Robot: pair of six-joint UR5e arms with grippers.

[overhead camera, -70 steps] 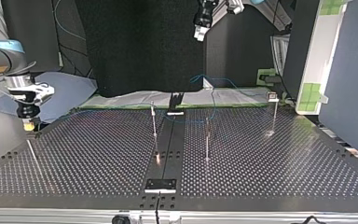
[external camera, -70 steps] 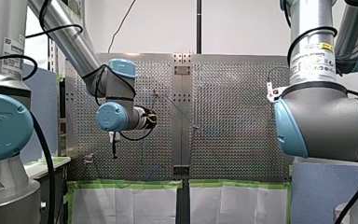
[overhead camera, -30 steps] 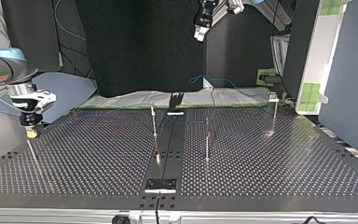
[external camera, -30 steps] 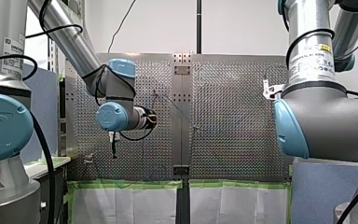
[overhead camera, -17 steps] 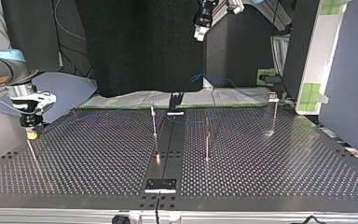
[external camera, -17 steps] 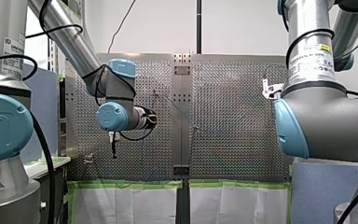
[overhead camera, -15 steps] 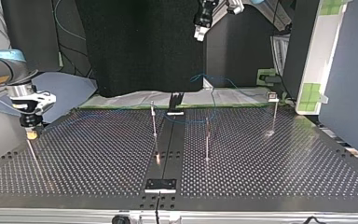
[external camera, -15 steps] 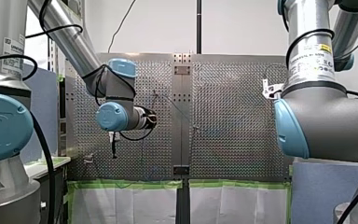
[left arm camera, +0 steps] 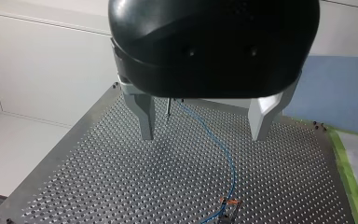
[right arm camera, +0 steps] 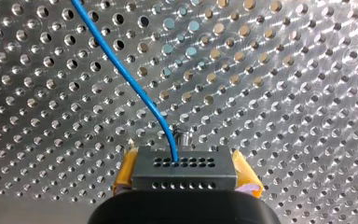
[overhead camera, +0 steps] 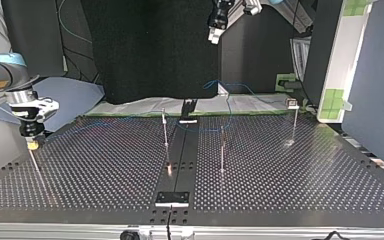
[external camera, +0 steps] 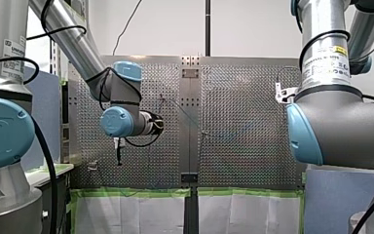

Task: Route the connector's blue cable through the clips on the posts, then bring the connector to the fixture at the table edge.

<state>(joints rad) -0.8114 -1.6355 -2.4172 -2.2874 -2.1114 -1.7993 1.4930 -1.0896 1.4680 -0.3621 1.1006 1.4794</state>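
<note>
Perforated metal worktop [overhead camera: 290,180] fills the room's middle, with thin posts [overhead camera: 222,152] standing up either side of its dark centre strip. At the side edge on the top view's left, toward the far corner, the right gripper [overhead camera: 31,144] hangs level with a post's top, well above the surface. Its wrist camera gives the close look: yellow pads [right arm camera: 244,175] press on either side of the black connector [right arm camera: 184,179], so the jaws are closed on it. The blue cable [right arm camera: 135,91] comes out of the connector's upper row of holes and curves away over the plate. From across the table it shows faintly along the far edge and loops up behind the middle.

Now the left gripper [left arm camera: 203,138]: it is high above the worktop, its metal fingers [left arm camera: 145,116] spread wide with nothing between them. Beneath it the cable runs from one post toward a small clip [left arm camera: 230,203] with orange on it. Whether the cable sits inside the clips, I cannot tell.
</note>
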